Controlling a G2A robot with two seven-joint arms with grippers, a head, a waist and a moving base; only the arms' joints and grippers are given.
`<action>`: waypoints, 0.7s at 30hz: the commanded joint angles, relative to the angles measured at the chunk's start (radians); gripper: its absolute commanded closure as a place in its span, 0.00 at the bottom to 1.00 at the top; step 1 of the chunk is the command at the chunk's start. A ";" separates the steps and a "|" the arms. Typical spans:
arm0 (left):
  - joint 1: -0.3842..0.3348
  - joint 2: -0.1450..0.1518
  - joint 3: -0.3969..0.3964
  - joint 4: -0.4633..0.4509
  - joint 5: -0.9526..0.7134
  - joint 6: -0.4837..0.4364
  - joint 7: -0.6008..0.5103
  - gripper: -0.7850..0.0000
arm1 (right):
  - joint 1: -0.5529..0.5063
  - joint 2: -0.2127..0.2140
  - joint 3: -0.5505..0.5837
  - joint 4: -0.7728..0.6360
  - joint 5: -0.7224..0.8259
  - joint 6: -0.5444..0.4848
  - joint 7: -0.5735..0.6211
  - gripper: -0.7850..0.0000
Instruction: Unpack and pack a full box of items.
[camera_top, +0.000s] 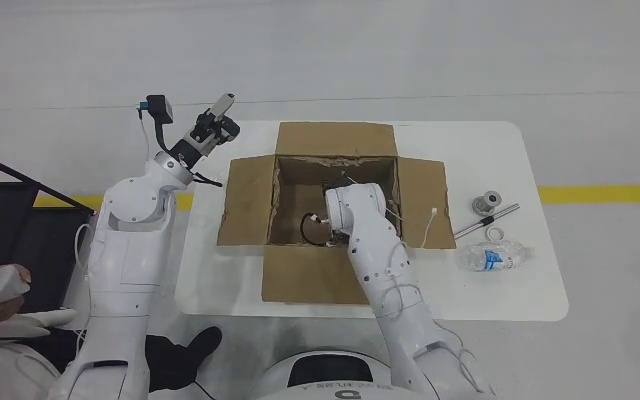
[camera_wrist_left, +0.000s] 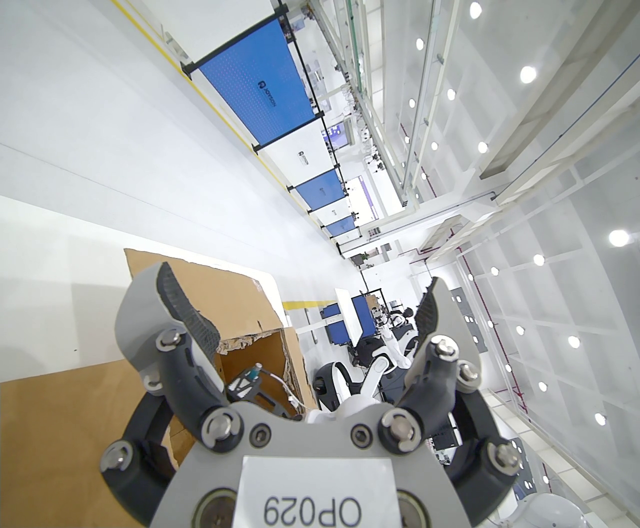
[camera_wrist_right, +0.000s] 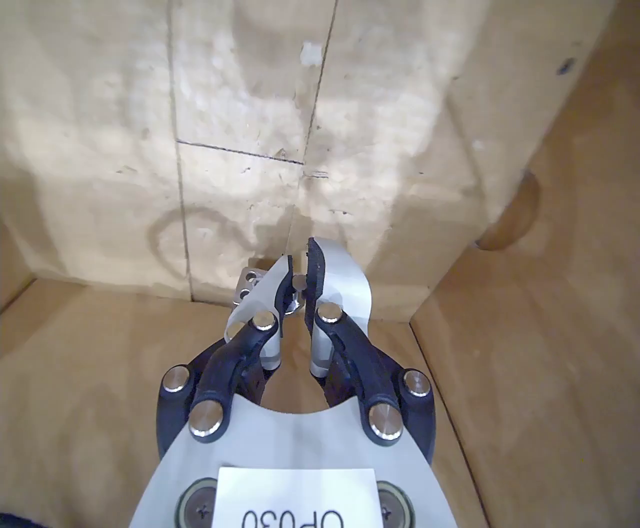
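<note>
Metal bracket (camera_wrist_right: 248, 283) against cardboard box (camera_top: 300, 275) wall: small, stiff, probably slippery; right gripper (camera_wrist_right: 300, 265) fingers pinching its pin; left gripper (camera_wrist_left: 300, 280) fingers spread, above far-left corner of counter (camera_top: 480, 290)

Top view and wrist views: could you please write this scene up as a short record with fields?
box: cardboard box, flaps open, mid-table
right gripper: down inside the box, shut on a small metal part at the foot of a wall
left gripper: open, empty, raised past the table's far-left corner
also in box: black cable
right of box, on white table: plastic bottle, metal rod, metal spool
</note>
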 joint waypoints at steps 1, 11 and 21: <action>0.000 0.000 0.000 0.000 -0.001 0.000 0.000 0.00 | -0.053 0.016 -0.011 -0.106 0.013 0.020 -0.060 1.00; 0.000 0.000 0.000 0.000 -0.001 0.000 0.000 0.00 | -0.245 0.091 -0.019 -0.330 0.227 0.088 -0.492 1.00; 0.000 0.000 0.000 0.000 -0.001 0.000 0.000 0.00 | -0.320 0.116 0.003 -0.375 0.365 0.072 -0.684 1.00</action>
